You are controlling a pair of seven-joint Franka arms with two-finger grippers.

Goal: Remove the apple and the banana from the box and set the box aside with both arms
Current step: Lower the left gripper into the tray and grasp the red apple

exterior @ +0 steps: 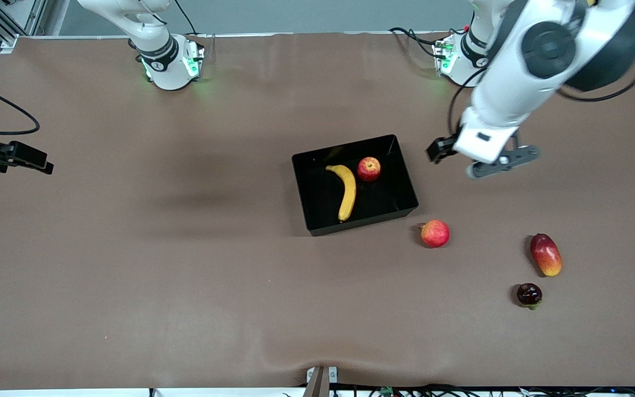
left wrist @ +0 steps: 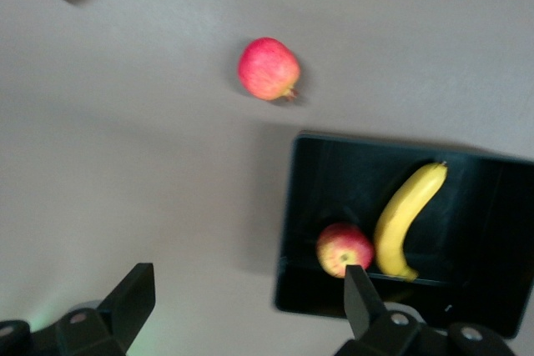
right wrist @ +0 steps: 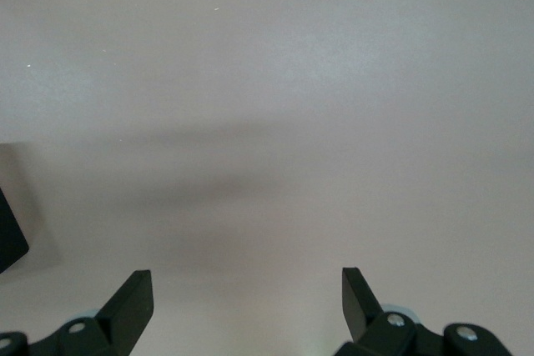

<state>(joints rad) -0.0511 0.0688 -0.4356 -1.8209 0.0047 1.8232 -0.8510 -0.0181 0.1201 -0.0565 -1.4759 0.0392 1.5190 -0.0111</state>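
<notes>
The black box stands in the middle of the table. In it lie the yellow banana and the small red apple with a yellowish patch, side by side. My left gripper is open and empty, over the bare table beside the box at the left arm's end. Its wrist view shows the box, the banana and the apple past its open gripper. My right gripper is open and empty over bare table near the right arm's end, and its wrist view shows tabletop and a corner of the box.
A pinkish-red pomegranate lies just outside the box, nearer the front camera; it also shows in the left wrist view. A red-and-yellow mango and a small dark-red fruit lie toward the left arm's end.
</notes>
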